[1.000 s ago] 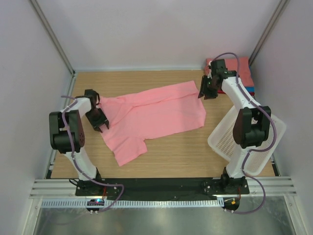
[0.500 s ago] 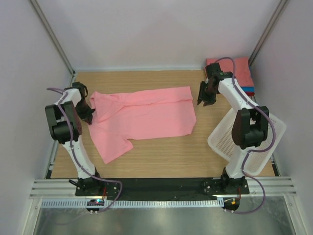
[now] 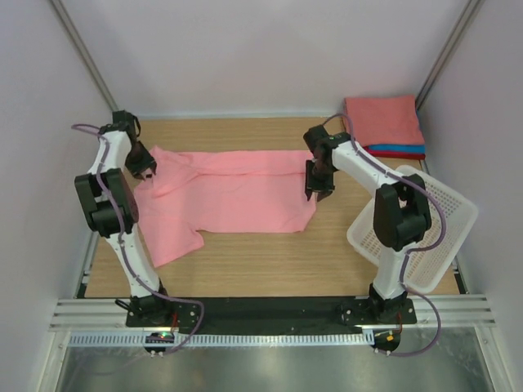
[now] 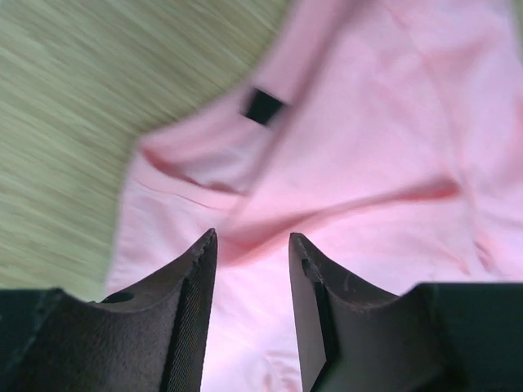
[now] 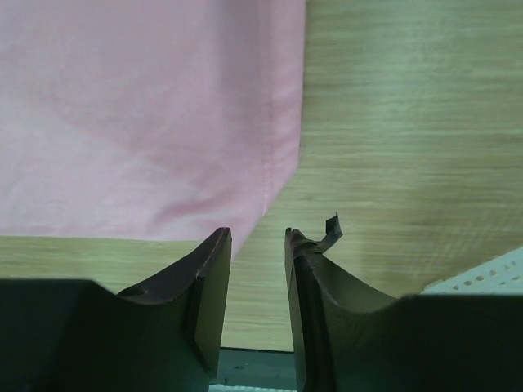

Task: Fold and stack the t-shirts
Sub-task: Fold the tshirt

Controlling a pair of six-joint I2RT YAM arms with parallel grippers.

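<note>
End effectors bracket the pink t-shirt (image 3: pixel 233 196) in our overhead view: left end effector (image 3: pixel 144 166) at its collar end, right end effector (image 3: pixel 315 186) at its hem, the garment flat on the table (image 3: pixel 270 261). Left wrist: jaws parted, empty, above the collar (image 4: pixel 188 167). Right wrist: jaws parted, empty, beside the hem corner (image 5: pixel 274 175). We judge spreading is in hand; next we must pinch edges for a fold.
</note>
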